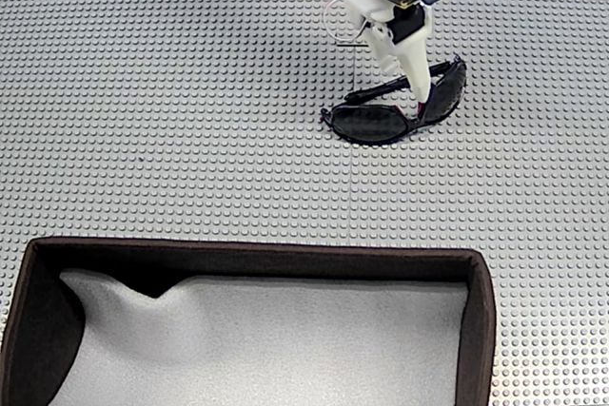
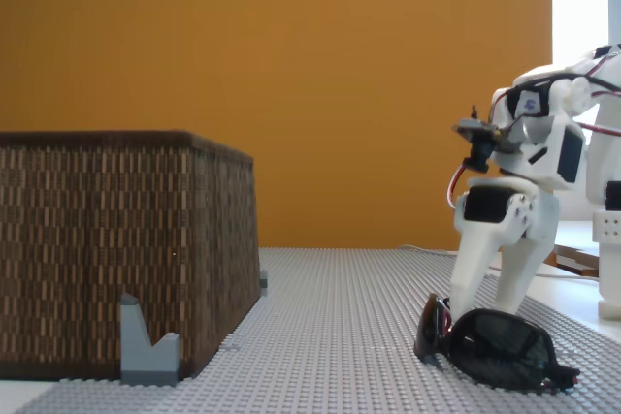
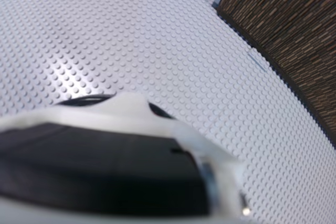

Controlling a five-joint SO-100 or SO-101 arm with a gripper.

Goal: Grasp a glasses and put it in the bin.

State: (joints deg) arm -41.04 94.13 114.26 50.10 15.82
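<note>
Glasses [image 1: 395, 109] behind bin [image 1: 247, 259]

arm [image 2: 529, 181]: white shells | black servos | red, white cables

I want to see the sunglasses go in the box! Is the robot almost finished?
Not yet. Done: the arm has reached the glasses, and its gripper is down at the frame's middle. In hand: the grab itself; the jaws haven't closed yet. The glasses lie on the studded mat. Left: lifting, carrying and dropping them into the bin.
</note>
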